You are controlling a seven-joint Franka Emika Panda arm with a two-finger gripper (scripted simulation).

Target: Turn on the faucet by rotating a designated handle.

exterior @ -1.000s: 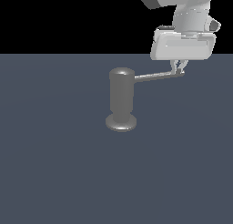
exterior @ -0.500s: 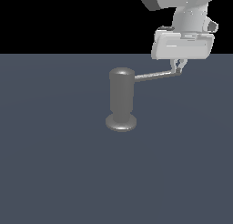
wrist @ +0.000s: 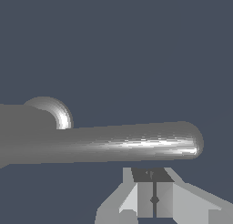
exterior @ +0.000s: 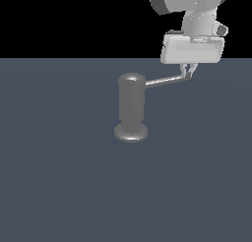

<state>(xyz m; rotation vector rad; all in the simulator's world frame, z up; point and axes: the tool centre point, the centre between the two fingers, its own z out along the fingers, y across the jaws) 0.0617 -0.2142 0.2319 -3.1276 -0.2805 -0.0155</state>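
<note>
Contact is being made at the far end of the handle [exterior: 165, 80], and the step in hand is judged to be the push that swings it round the faucet [exterior: 131, 108]. Nearest the wrist camera, the gripper [wrist: 154, 199] is seen with its two fingers drawn together, only a thin dark seam between them and nothing held there. Just beyond the fingers [wrist: 145, 198] the handle [wrist: 113, 144] lies crosswise, its rounded tip close to them; whether the metal is actually touched cannot be told from this view. Past the rod, the rounded base of the faucet [wrist: 50, 110] is seen, below where the handle is rooted.

In the exterior view the faucet is stood upright on its flared base on the dark grey floor [exterior: 59, 187], the handle is projected from near its cap toward the exterior view's right, and the gripper [exterior: 188, 74] is placed right at the rod's tip, farthest from the faucet body.

A sideways push along an arc about the faucet's upright axis is called for next, with the closed fingertips kept level with the rod so it is not slipped over or under.
</note>
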